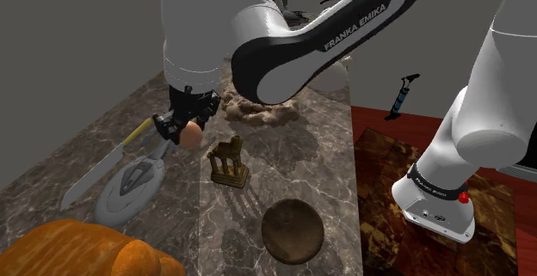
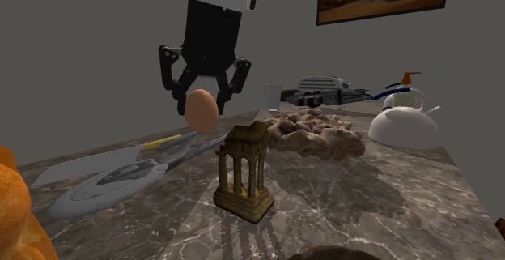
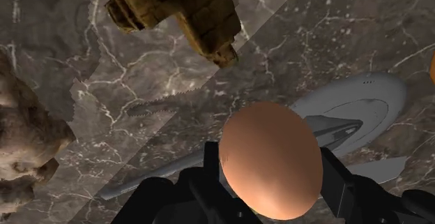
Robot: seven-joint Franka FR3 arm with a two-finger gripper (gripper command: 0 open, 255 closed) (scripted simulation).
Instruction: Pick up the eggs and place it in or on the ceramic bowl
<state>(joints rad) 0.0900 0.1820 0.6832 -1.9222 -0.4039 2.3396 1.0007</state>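
Observation:
A brownish egg (image 1: 192, 134) (image 2: 201, 108) (image 3: 270, 158) hangs in the air, clasped between the black fingers of my gripper (image 1: 185, 128) (image 2: 202, 96) (image 3: 272, 181), which is shut on it. It hovers well above the marble tabletop, over a grey spaceship model (image 3: 348, 111). A dark brown round bowl (image 1: 293, 231) sits upright and empty near the table's front, to the shoulder view's lower right of the gripper, in front of a small golden temple model (image 1: 229, 162).
The temple model (image 2: 245, 169) stands just beside the gripper. The spaceship model (image 1: 129, 184), a yellow-handled knife (image 1: 99, 173), a brown rocky lump (image 1: 258, 111), a white kettle (image 2: 405, 125), a glass (image 2: 273, 96) and an orange mass (image 1: 77, 248) share the table.

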